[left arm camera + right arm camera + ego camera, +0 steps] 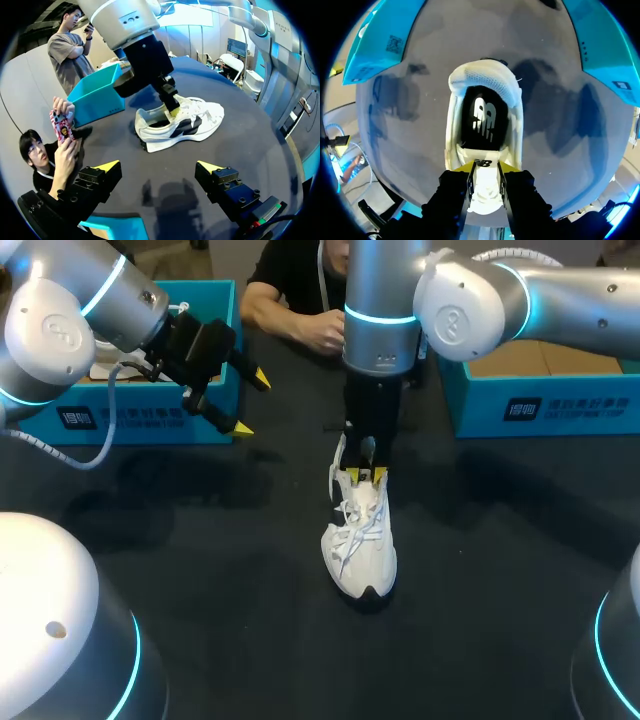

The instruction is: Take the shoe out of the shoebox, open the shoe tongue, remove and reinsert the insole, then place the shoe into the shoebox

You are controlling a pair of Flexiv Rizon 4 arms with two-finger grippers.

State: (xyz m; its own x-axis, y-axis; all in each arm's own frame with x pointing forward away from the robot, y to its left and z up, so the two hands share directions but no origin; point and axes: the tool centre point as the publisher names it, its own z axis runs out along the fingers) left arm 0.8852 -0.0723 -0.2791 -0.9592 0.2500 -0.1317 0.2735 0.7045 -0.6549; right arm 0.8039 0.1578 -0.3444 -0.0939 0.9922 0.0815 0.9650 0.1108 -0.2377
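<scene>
- The step in hand looks like opening the tongue. The shoe (362,550) is already out of the box and stands upright near the middle of the table (200,540), toe toward the near edge and heel toward the far edge.
- The right gripper (365,477) comes straight down onto the mouth of the shoe. Its 2 fingers are closed on the white tongue (484,192) from both sides, pinching it.
- With the tongue held that way the mouth gapes, and the black insole (484,120) lies flat inside, so it is not out yet.
- The left gripper (158,165) hangs toward the far left corner, just in front of the left box (140,415), well apart from the shoe. Its jaws are spread wide and hold nothing.
- The next move is probably lifting out the insole. It calls for the tongue to stay back while a finger pair reaches into the mouth and catches the heel end of the insole. The right arm seems the one for that, once it lets go of the tongue.
- The insole is thin and likely limp, so a shallow grip may slip.
- The table is dark and matte. 2 blue boxes sit on it, the left one at the far left corner and the right box (560,405) at the far right corner.
- A person's hand (322,332) appears to rest at the far edge, behind the right arm.
</scene>
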